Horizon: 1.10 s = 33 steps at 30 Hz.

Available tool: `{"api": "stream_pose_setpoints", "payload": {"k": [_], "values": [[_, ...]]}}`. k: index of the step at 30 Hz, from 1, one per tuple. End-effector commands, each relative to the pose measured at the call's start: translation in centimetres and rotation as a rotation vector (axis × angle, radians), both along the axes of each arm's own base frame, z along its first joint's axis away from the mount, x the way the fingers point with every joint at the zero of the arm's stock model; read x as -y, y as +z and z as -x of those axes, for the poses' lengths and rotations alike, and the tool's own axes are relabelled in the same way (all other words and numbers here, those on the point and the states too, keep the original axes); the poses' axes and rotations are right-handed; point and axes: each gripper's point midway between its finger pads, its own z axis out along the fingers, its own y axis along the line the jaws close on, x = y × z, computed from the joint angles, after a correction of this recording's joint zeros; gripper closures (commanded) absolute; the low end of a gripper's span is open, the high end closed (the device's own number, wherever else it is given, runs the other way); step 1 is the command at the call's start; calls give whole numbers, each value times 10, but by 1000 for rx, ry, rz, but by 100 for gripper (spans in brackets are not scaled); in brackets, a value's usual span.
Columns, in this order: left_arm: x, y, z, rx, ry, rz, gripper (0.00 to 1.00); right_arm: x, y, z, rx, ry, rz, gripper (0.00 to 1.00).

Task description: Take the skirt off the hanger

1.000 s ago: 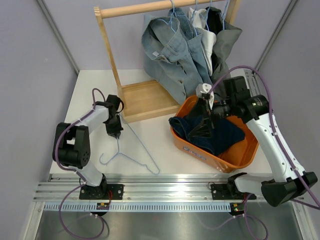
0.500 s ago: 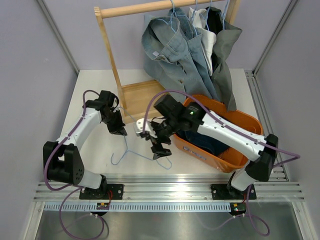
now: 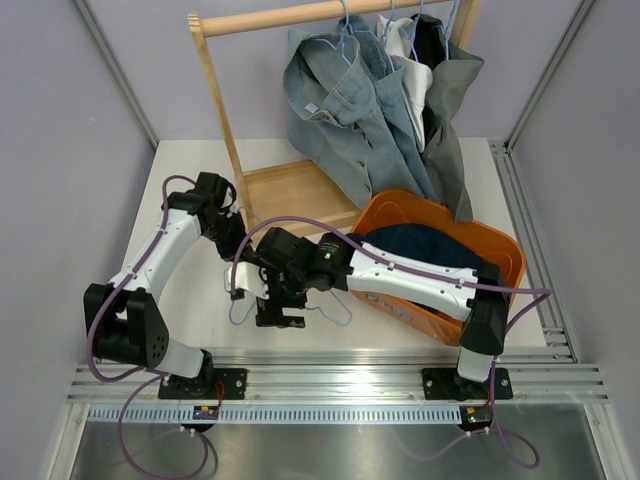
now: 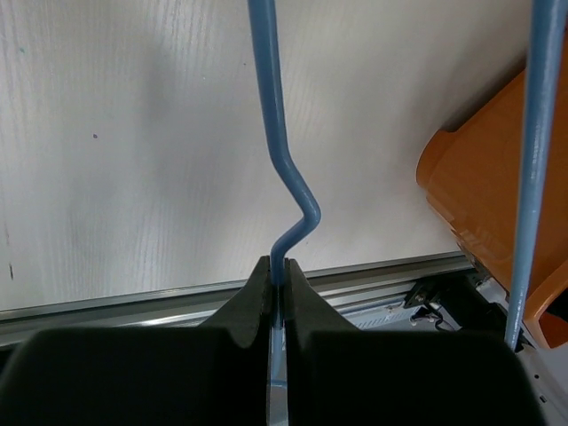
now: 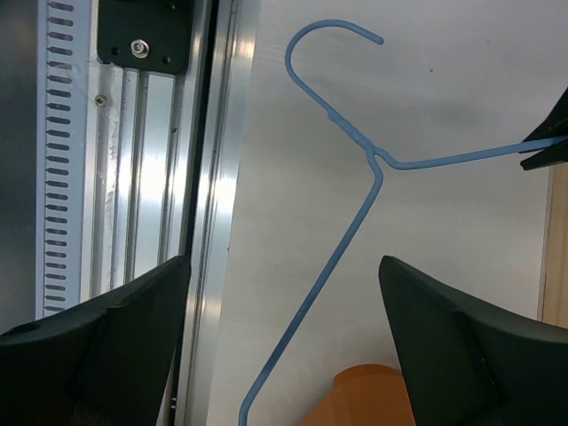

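The pale-blue wire hanger (image 3: 234, 312) lies bare low over the white table, its hook toward the near rail. My left gripper (image 3: 232, 246) is shut on one of its wire arms (image 4: 286, 182). The hanger's hook and neck show in the right wrist view (image 5: 355, 222). My right gripper (image 3: 278, 310) is open and empty, hovering above the hanger (image 5: 284, 342) with its fingers (image 5: 98, 342) wide apart on either side of the wire. The dark navy skirt (image 3: 420, 243) lies bunched in the orange basket (image 3: 500, 262), apart from both grippers.
A wooden rack (image 3: 215, 90) with a box base (image 3: 290, 195) stands at the back. A grey-blue denim jacket (image 3: 340, 100) and a grey garment (image 3: 455, 90) hang on it. The metal rail (image 3: 330, 365) runs along the near edge.
My right arm has left the basket, where the skirt stays, and swung left across the table to hover over the hanger. My left gripper has kept hold of the hanger and moved up.
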Motion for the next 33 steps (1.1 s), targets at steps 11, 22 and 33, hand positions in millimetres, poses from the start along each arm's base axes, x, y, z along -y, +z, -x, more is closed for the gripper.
{"api": "stream_pose_setpoints", "payload": {"k": [11, 22, 33], "values": [[12, 18, -3, 14, 1, 84, 100, 14, -33, -33, 180, -189, 131, 17], [-13, -27, -12, 42, 48, -57, 100, 1, 68, -7, -40, -49, -129, 0], [-38, -70, -36, 117, 165, -186, 86, 64, 134, -43, -201, -77, -337, 1]]}}
